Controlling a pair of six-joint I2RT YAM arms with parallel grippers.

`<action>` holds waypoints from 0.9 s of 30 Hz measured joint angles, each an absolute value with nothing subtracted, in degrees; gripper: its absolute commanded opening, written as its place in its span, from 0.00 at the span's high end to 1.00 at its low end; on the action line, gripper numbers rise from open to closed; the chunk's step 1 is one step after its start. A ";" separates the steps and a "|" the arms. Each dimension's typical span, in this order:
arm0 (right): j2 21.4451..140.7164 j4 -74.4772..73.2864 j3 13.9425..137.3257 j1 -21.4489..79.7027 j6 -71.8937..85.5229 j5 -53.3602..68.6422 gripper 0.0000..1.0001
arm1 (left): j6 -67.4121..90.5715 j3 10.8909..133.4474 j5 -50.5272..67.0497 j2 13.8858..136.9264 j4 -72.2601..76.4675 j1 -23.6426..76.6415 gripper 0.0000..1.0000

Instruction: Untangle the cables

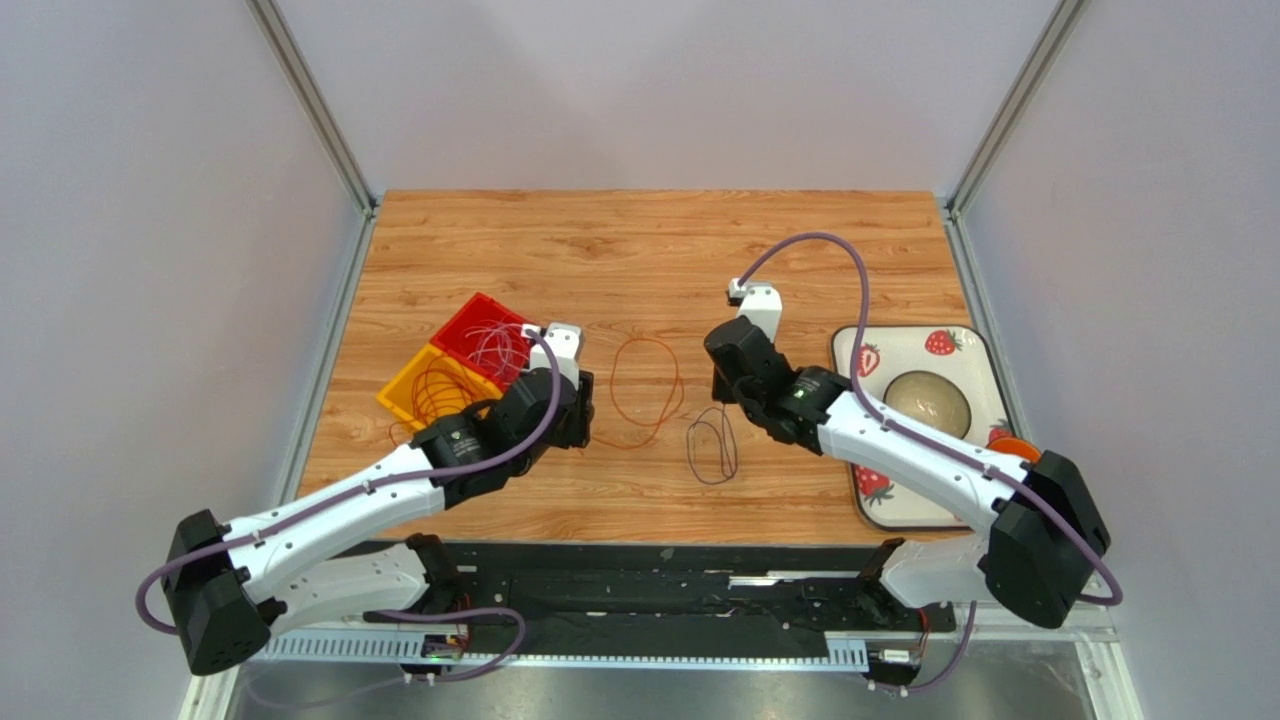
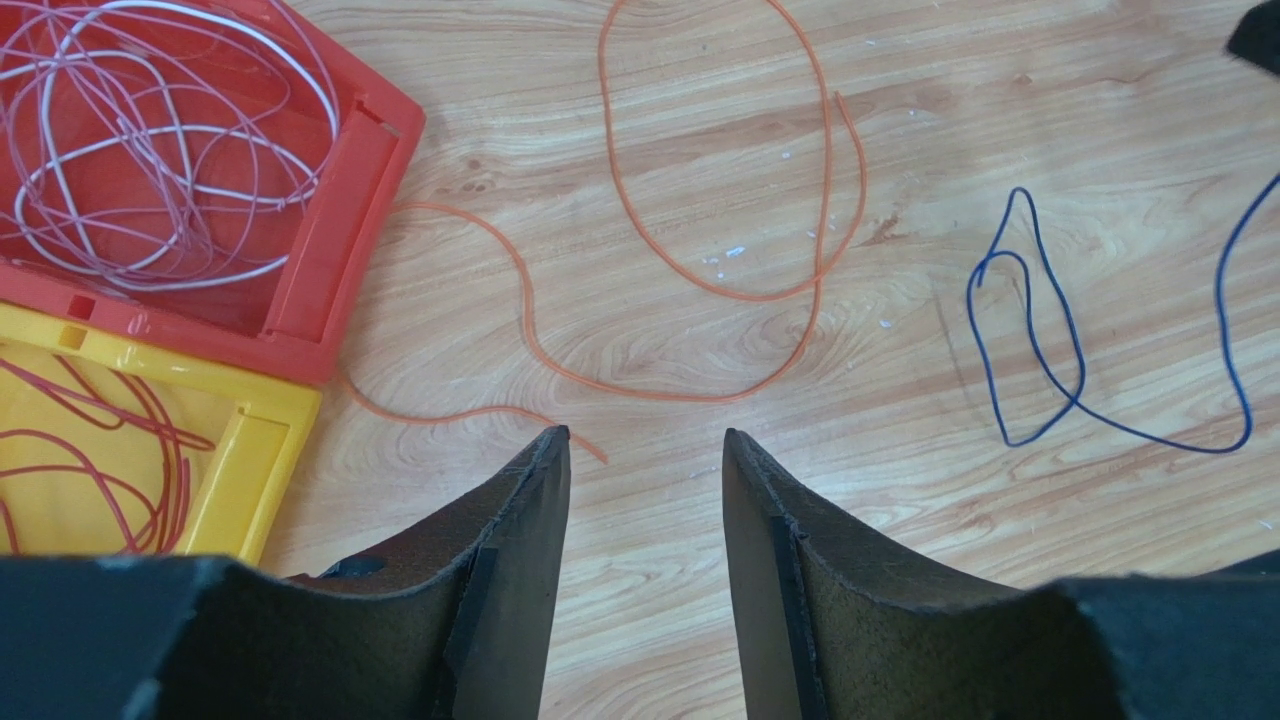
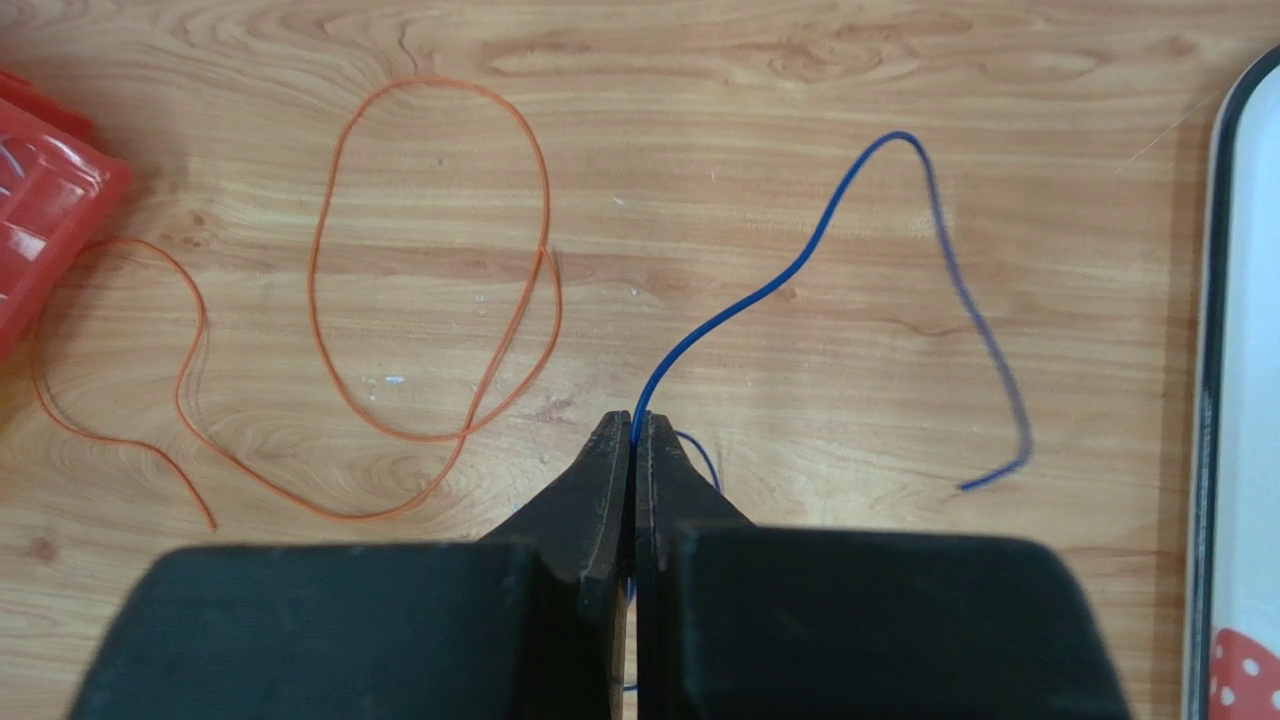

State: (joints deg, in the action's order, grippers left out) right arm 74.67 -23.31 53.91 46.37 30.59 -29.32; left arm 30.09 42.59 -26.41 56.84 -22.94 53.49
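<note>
orange cable (image 3: 436,80) lies right of red tray (image 2: 353,210), loop long axis near-far, tail curving back toward tray; blue cable (image 3: 781,279) further right of tray, pinched in clenched right gripper (image 3: 633,435); left gripper (image 2: 646,450) parted, empty, near tray

Two bins (image 1: 455,318) with coiled cables (image 1: 493,347) in them sit touching at the left of the table (image 1: 646,240), a loose cable loop (image 3: 316,270) lies just right of them, a shorter cable (image 3: 751,303) right of that, and a tray (image 1: 962,348) holding a bowl (image 1: 926,402) at the right edge.
</note>
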 measured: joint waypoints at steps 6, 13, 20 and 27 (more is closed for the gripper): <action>75.96 -21.63 50.11 46.35 35.88 -24.69 1.00 | 30.06 42.54 -26.09 54.54 -25.15 53.49 0.50; 80.12 -20.05 48.40 46.37 40.27 -15.53 0.91 | 29.93 42.37 -25.56 53.74 -25.76 53.49 0.50; 81.28 -24.91 50.43 46.41 41.60 -13.17 0.48 | 29.28 42.59 -24.05 54.46 -26.74 53.52 0.44; 81.34 -32.91 57.78 46.41 40.58 -14.44 0.39 | 28.84 43.51 -23.68 54.78 -28.16 55.66 0.43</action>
State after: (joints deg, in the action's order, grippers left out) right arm 81.34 -32.91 57.78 46.41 40.58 -14.44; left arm 28.84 43.51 -23.68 54.78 -28.16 55.66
